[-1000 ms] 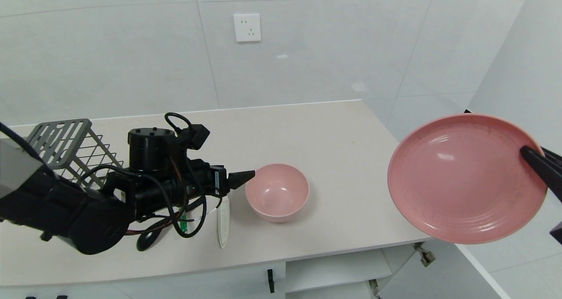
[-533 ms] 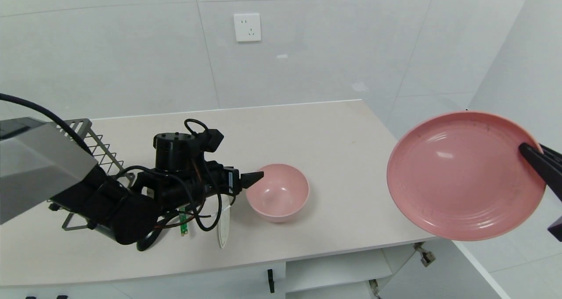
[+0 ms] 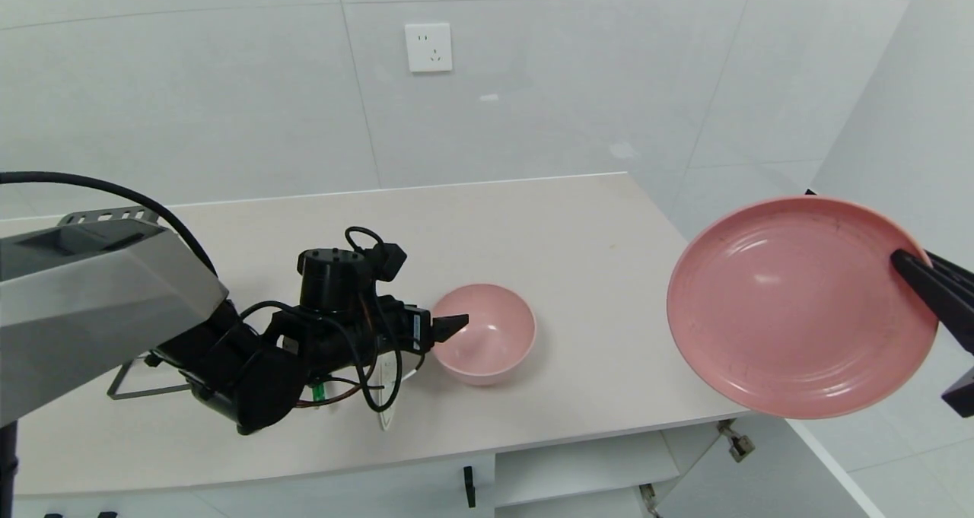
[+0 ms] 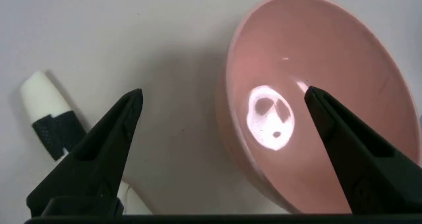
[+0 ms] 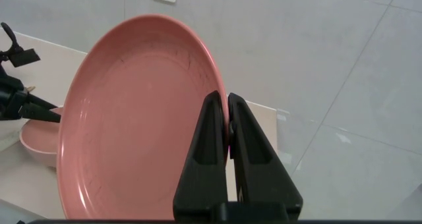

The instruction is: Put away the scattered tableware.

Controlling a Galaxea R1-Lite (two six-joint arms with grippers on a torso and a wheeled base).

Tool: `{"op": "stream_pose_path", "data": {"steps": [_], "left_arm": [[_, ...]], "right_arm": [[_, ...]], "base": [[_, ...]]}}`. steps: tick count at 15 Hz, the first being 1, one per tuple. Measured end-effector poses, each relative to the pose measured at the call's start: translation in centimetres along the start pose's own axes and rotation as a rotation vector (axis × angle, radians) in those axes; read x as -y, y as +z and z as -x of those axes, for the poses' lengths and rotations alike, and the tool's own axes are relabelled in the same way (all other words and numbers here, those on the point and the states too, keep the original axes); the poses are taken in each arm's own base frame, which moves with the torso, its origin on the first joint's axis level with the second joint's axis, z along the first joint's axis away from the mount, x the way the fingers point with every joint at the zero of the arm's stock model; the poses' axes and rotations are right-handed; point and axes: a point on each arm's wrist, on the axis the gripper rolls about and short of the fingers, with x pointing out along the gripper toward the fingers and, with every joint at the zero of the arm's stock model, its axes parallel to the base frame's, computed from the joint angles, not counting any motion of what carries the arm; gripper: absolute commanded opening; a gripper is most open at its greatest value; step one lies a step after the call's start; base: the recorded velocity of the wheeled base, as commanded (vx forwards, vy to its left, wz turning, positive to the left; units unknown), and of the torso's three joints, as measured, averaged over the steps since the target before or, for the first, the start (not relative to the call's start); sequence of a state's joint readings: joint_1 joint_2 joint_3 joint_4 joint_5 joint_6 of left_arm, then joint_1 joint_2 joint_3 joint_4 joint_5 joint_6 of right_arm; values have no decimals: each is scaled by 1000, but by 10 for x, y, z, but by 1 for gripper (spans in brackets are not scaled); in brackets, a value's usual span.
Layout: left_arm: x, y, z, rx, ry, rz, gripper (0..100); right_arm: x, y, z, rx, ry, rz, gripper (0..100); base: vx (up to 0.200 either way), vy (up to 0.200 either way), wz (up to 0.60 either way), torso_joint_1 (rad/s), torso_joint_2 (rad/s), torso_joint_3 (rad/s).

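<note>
the bowl (image 3: 481,334) sits upright on the counter (image 3: 578,244), toward its front edge and a little right of the middle. the left gripper (image 3: 450,326) is at the bowl's left rim with its jaws spread wide and nothing in them. the left wrist view shows the left gripper (image 4: 224,95) straddling the wall of the bowl (image 4: 310,99), one finger over the hollow and the other over bare counter outside. a white utensil (image 4: 49,112) lies just beside the outer finger.

the step in hand looks like a pinch on the bowl's wall. to do it well, the jaws should go lower so the pads bear on the wall below the lip, with the wall centred between them. closing off-centre would likely push the light bowl sideways. the outer finger should stay off the utensil. the lift should go straight up, since a one-sided hold will let the bowl tip.

the right gripper (image 5: 227,112) is clamped on the rim of the plate (image 5: 138,118). the plate (image 3: 799,305) hangs tilted in the air past the counter's right edge, off its front right corner.

against a second ago, the left arm has come rightward. its fingertip was outside the rim and now reaches over it, and the arm now covers most of the rack (image 3: 99,216) at the left edge. the bowl has not shifted, and the plate has barely moved.
</note>
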State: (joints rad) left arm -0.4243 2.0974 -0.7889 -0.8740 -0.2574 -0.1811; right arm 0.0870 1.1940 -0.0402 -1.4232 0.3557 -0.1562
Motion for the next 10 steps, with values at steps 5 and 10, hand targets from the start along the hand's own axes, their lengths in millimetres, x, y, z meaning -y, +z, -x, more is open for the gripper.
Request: {"op": "stream_pose_path", "data": {"steps": [5,10], "left_arm": [[7,-6,-4,-22,-18,8,100],[21,-16,-6,-56,-30,70,0]], "right_arm": [[0,-1,0,-5,0,-2,0],[0,-1,-1,-4,0,-2,0]], "base": [[0,0,0,0,0,0],[0,0,0,0,0,0]]}}
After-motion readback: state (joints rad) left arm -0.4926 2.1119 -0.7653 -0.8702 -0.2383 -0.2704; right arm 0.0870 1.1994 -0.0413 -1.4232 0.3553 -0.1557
